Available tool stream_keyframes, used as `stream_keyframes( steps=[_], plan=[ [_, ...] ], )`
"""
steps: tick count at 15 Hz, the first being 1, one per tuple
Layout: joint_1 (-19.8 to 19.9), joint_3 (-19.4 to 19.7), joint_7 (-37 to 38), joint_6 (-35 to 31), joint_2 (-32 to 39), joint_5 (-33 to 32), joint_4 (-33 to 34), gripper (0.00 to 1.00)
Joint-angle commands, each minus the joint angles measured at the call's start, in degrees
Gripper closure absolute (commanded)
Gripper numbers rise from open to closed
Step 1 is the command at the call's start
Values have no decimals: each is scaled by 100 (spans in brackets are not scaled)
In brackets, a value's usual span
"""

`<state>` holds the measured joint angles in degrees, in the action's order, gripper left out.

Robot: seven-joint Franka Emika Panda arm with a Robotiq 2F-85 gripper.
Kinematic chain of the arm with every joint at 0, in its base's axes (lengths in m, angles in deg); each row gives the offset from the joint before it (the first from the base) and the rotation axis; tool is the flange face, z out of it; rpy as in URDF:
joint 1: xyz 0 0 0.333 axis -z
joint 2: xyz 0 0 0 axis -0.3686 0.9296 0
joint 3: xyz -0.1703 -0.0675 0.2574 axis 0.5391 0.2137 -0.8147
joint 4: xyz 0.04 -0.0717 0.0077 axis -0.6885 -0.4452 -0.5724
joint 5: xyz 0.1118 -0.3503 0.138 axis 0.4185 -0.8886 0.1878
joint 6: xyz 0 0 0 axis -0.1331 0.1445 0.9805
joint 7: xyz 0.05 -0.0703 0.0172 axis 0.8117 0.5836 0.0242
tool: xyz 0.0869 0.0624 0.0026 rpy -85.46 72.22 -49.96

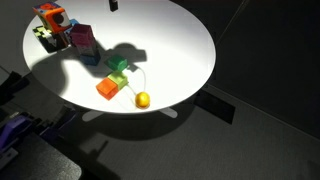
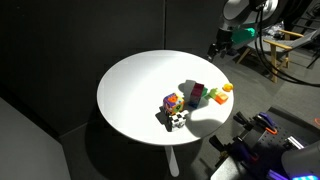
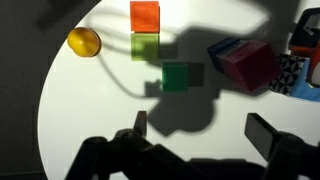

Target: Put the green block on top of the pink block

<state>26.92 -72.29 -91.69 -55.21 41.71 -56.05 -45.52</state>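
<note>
The green block [image 3: 176, 76] sits on the round white table [image 3: 70, 120], in the shadow of my arm. The pink block [image 3: 250, 65] stands to its right, tilted, with a gap between them and a blue block [image 3: 224, 48] at the bottom of its stack. My gripper [image 3: 200, 130] is open and empty, hovering above the table just short of the green block. In both exterior views the green block [image 1: 119, 66] [image 2: 211, 97] lies near the pink block [image 1: 82, 40] [image 2: 197, 93]. The gripper [image 2: 222, 45] hangs high over the table.
A lime cube [image 3: 145, 46] and an orange-red cube [image 3: 145, 15] lie in a row beside the green block, with a yellow ball [image 3: 84, 42] further left. A colourful toy with a checkered base [image 3: 300, 55] [image 1: 48, 20] stands beyond the pink block, near the table rim [image 1: 190, 40].
</note>
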Motion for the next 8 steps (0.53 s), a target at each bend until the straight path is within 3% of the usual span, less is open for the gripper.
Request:
stream_keyframes(
  steps=[1,8],
  plan=[
    [125,-78,-163,-276,318,16,127,0],
    [284,-170,-415,-861,985,94,203,0]
  ],
)
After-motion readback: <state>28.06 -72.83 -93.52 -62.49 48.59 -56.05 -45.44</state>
